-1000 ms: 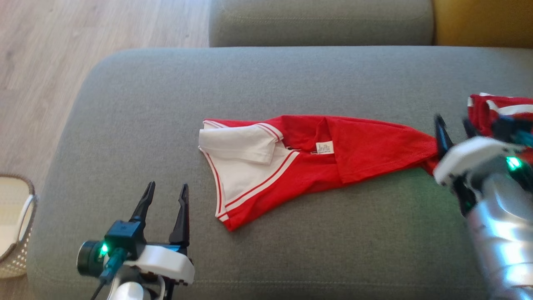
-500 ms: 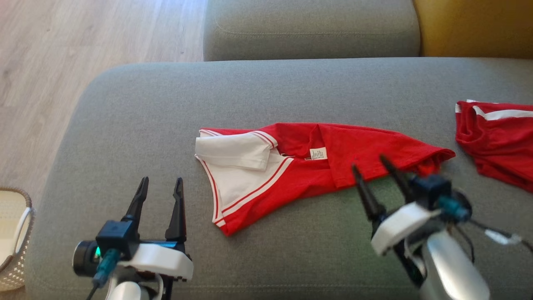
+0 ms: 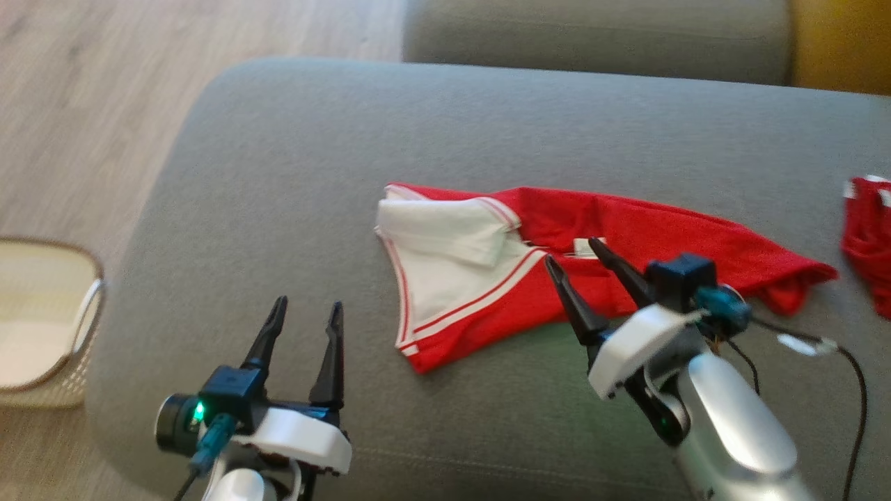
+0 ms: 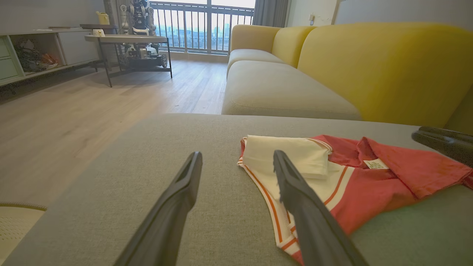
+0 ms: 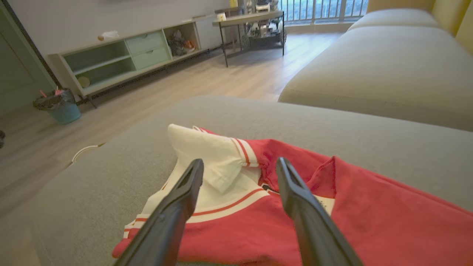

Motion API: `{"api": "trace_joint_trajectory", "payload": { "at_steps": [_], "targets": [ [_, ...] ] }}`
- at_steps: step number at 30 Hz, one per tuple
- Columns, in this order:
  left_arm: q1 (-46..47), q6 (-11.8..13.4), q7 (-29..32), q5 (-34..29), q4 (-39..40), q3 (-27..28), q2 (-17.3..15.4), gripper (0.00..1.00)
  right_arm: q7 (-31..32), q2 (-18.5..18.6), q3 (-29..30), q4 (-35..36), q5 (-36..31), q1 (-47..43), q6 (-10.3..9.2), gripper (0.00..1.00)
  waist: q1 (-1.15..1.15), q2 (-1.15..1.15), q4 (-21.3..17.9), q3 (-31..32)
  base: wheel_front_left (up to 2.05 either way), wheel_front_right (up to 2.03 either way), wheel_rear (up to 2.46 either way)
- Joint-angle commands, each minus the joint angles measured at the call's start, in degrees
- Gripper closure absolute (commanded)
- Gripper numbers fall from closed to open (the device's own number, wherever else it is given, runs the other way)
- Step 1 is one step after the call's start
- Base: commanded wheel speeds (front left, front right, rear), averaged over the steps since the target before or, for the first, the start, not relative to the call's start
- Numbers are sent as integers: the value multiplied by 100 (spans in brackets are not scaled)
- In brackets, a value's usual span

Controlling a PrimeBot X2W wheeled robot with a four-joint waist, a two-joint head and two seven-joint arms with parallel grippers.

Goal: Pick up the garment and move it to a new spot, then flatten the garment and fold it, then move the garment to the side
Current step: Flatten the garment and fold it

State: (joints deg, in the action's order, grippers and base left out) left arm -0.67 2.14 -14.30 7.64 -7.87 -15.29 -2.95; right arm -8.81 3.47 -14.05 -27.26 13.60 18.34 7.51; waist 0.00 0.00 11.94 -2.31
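The garment [image 3: 668,233] is a red shirt with a white collar and white panel, lying folded and stretched sideways on the grey cushion [image 3: 292,174]. My right gripper [image 3: 571,250] hovers open over the garment's middle, near its neck label, fingers pointing at the white part. In the right wrist view, the right gripper [image 5: 240,162] has the garment [image 5: 369,221] beneath it and nothing between its fingers. My left gripper [image 3: 308,303] stands open over bare cushion, left of the garment's lower corner. From the left wrist, the left gripper [image 4: 237,155] points past the garment's left edge.
A second red garment [image 3: 866,236] lies at the cushion's right edge. A pale woven basket [image 3: 42,327] stands on the wooden floor to the left. Another grey seat [image 3: 592,35] and a yellow backrest [image 3: 842,42] lie beyond. A cable [image 3: 853,390] trails from my right wrist.
The head camera has shifted. My right gripper, open, has come from the garment's right end leftward to above its middle. The garment and the left gripper have kept their places.
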Motion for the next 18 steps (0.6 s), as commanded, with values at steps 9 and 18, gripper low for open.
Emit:
{"api": "trace_joint_trajectory", "payload": {
  "at_steps": [9, 18],
  "targets": [
    [416, 117, -70, 118, 48, -94, 7, 0, 609, 47, -243, -1181, 868, 1163, -2, 0, 0, 0, 900, -509, 0, 0, 0],
    [530, 204, -70, 227, 19, -294, 7, 0, 744, 222, -356, -2072, 1546, 1742, -2, 0, 0, 0, 1240, -726, 0, 0, 0]
  ]
}}
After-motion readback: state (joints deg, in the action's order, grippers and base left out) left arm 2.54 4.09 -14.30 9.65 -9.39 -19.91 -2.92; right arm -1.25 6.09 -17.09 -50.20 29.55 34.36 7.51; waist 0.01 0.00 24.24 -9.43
